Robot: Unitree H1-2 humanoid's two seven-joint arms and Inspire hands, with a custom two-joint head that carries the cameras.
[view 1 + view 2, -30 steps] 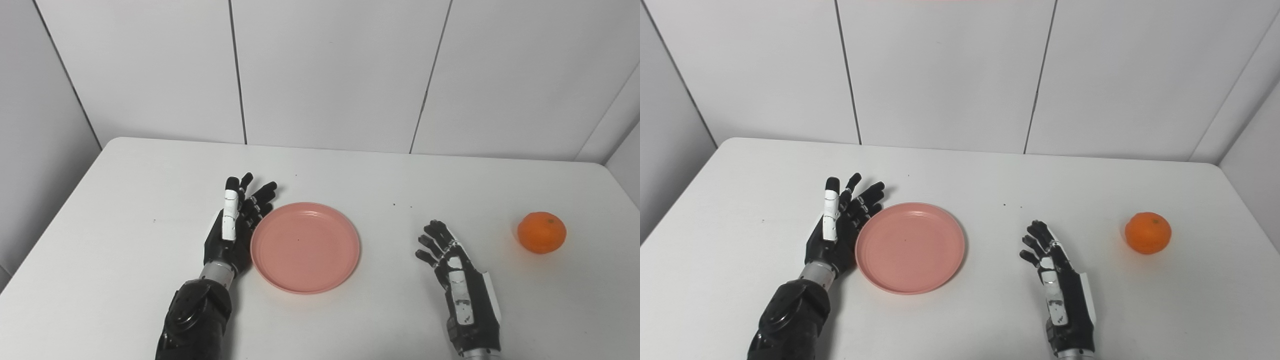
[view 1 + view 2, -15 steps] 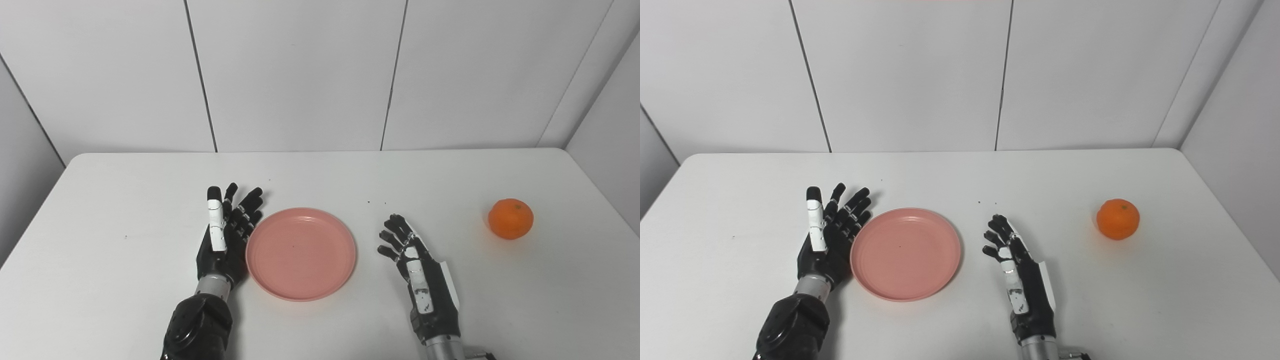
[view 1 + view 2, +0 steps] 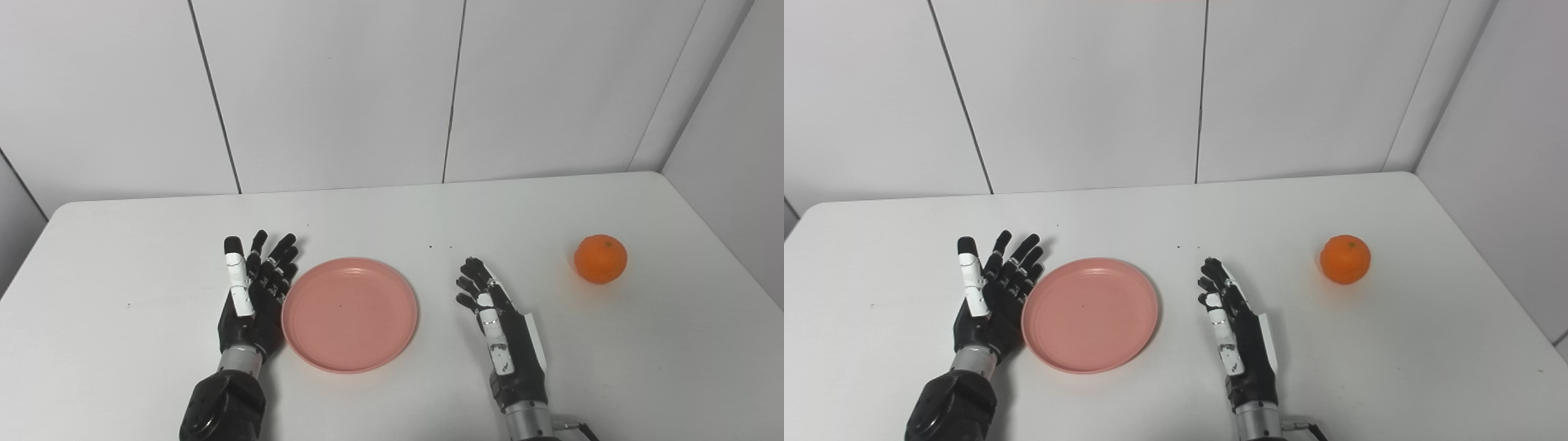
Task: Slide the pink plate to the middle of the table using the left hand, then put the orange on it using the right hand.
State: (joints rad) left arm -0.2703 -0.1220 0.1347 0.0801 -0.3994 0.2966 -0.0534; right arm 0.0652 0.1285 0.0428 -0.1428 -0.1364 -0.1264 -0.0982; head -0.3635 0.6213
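A pink plate (image 3: 350,312) lies flat on the white table (image 3: 392,214), near its middle. My left hand (image 3: 252,297) stands on edge right against the plate's left rim, fingers straight and apart, holding nothing. To the right of the plate, with a gap between them, my right hand (image 3: 501,327) rests open and empty, fingers pointing away from me. An orange (image 3: 600,258) sits alone far to the right, well beyond the right hand. Both eye views show the same layout: plate (image 3: 1090,313), orange (image 3: 1345,259).
White panelled walls (image 3: 343,92) close off the table's far side and its right edge (image 3: 723,245). Two tiny dark specks (image 3: 440,247) lie on the tabletop behind the plate.
The camera has swung to the right, so the whole picture shifted left. The right hand has moved a little closer to the plate. The left hand has slid the plate a little to the right; the orange keeps its place on the table.
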